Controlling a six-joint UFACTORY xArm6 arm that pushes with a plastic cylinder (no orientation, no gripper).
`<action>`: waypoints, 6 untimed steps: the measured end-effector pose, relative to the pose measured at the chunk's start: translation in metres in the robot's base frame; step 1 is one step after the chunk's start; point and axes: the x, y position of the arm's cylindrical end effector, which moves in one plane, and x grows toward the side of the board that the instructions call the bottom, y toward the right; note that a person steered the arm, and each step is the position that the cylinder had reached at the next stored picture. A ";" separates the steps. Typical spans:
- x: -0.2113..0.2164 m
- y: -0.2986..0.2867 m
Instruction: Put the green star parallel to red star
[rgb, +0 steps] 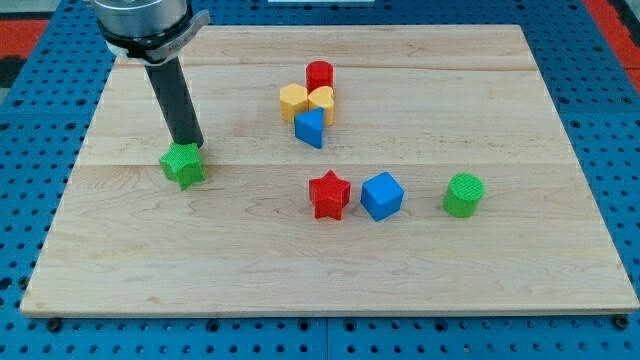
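Observation:
The green star (183, 165) lies on the wooden board at the view's left. The red star (329, 194) lies near the board's middle, well to the right of the green star and a little lower in the view. My tip (189, 145) stands right at the green star's top edge, touching or nearly touching it. The dark rod rises from there toward the view's top left.
A blue cube (381, 195) sits just right of the red star, and a green cylinder (463, 194) further right. A cluster toward the top middle holds a red cylinder (319, 75), two yellow blocks (293, 100) (322, 100) and a blue triangular block (310, 128).

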 end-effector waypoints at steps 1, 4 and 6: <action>-0.002 -0.044; 0.039 0.020; 0.057 -0.046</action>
